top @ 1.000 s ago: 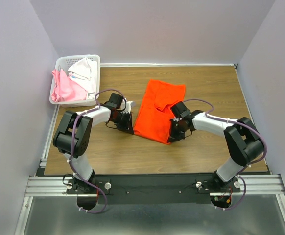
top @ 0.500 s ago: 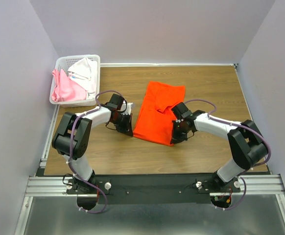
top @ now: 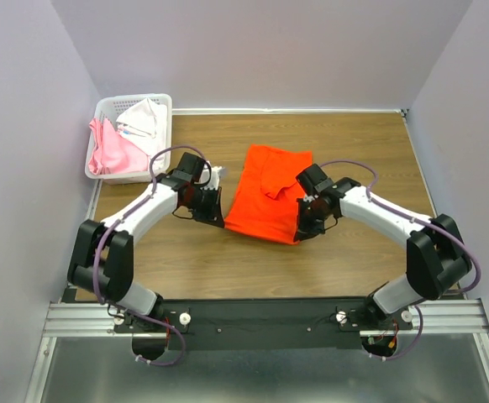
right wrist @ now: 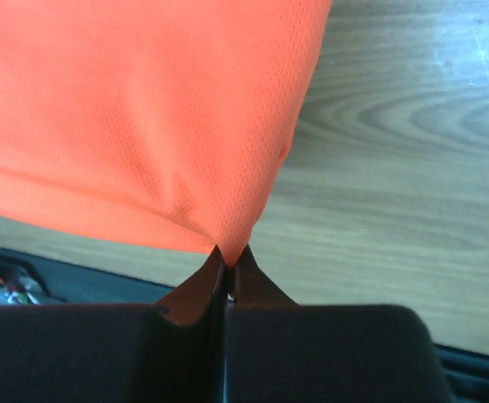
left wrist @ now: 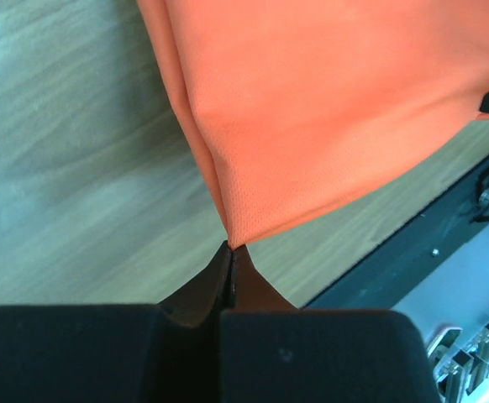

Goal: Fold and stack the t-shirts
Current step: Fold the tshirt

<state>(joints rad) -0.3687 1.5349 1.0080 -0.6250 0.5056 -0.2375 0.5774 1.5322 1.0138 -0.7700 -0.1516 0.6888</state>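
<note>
- Orange t-shirt (top: 265,197): light, limp cloth; likely sags unless held at two corners.
- Left hand (left wrist: 230,249), right hand (right wrist: 226,253): each pinched closed on one near hem corner.

Middle: I find the orange t-shirt (top: 265,197) spread here, its near corners pinched by the left gripper (top: 217,218) and the right gripper (top: 300,233), so nothing passes between them.
Far-left corner: the basket (top: 135,97), heaped with a pink t-shirt (top: 110,153) and a white t-shirt (top: 148,122), blocks me beside the wall (top: 34,126).
Far right: bare table (top: 366,143) gives me room.
Near strip: bare wood runs between the cloth and the black rail (top: 261,312).
</note>
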